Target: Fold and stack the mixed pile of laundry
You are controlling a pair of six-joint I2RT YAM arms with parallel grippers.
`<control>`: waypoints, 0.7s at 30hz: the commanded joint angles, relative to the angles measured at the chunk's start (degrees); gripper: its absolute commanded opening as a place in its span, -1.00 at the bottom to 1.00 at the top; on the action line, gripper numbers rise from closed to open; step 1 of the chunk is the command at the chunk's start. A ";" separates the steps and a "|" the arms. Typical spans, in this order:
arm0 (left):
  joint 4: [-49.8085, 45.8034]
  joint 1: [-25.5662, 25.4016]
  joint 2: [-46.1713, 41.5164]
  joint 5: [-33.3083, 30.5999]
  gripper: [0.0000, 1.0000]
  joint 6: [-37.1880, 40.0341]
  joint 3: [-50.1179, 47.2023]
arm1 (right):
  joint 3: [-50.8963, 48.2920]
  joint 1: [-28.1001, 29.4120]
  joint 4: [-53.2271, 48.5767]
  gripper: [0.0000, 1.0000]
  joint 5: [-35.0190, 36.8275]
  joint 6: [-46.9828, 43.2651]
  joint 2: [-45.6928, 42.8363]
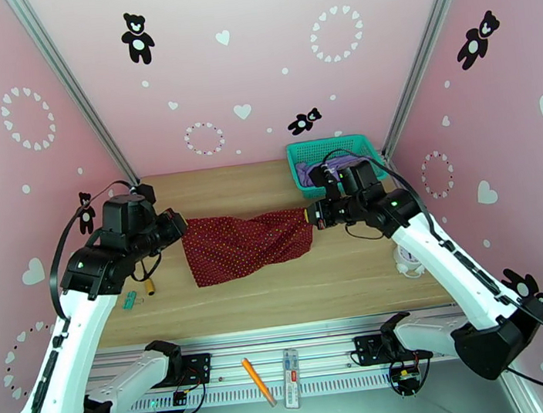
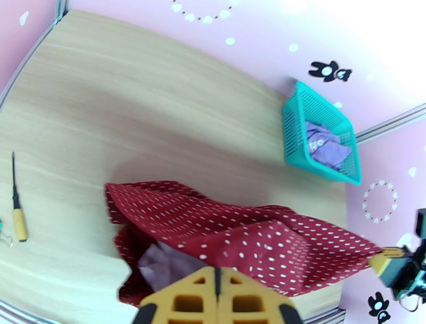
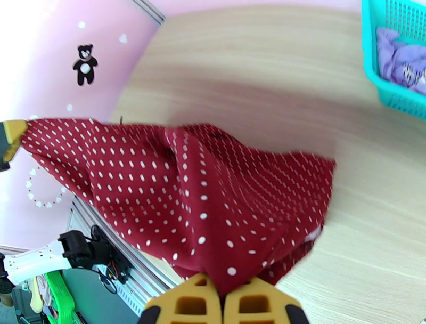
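Clamping the cloth (image 1: 244,245) at opposite ends, your left gripper (image 1: 183,227) and right gripper (image 1: 309,216) have folded nothing yet; T-shirt (image 1: 316,172) sits in basket (image 1: 327,143).

The right gripper (image 3: 223,305) is at the bottom edge. Its two yellow fingers (image 3: 191,306) are pressed together, and a fold of the red cloth (image 3: 202,181) is pinched between them. The cloth has small white dots. From the fingers it spreads ahead and stretches far to the left, where its corner meets a yellow fingertip of the left gripper (image 3: 9,139). Beyond the cloth lies the wooden table (image 3: 255,64). Far ahead and to the right of the fingers stands a teal basket (image 3: 370,53) with a purple shirt (image 3: 396,58) inside. Ahead to the left is a pink wall (image 3: 117,58) with a black bear sticker (image 3: 85,64).
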 commanded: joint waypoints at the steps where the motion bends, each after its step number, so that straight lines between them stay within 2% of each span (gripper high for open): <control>1: -3.29 0.56 4.81 -0.68 -1.00 2.25 0.09 | 1.98 -0.48 -2.02 -1.00 3.74 1.54 -1.47; 7: 4.65 0.64 11.62 -0.24 -1.00 0.80 -8.15 | -2.74 -2.61 0.23 -1.00 9.25 5.79 -1.37; 12: 5.15 1.26 12.63 -0.70 -1.00 1.51 -5.26 | -2.55 -3.74 3.22 -1.00 9.73 7.44 -0.46; 15: 3.63 3.80 15.17 0.09 -1.00 3.21 1.66 | 3.21 -4.13 4.23 -1.00 7.46 6.80 4.17; 18: 3.16 8.26 20.22 3.60 -1.00 4.88 10.97 | 12.33 -4.53 5.41 -1.00 3.74 6.30 12.03; 21: 1.90 13.33 28.84 8.67 -1.00 6.47 23.65 | 28.38 -5.04 4.88 -1.00 -0.32 5.91 24.68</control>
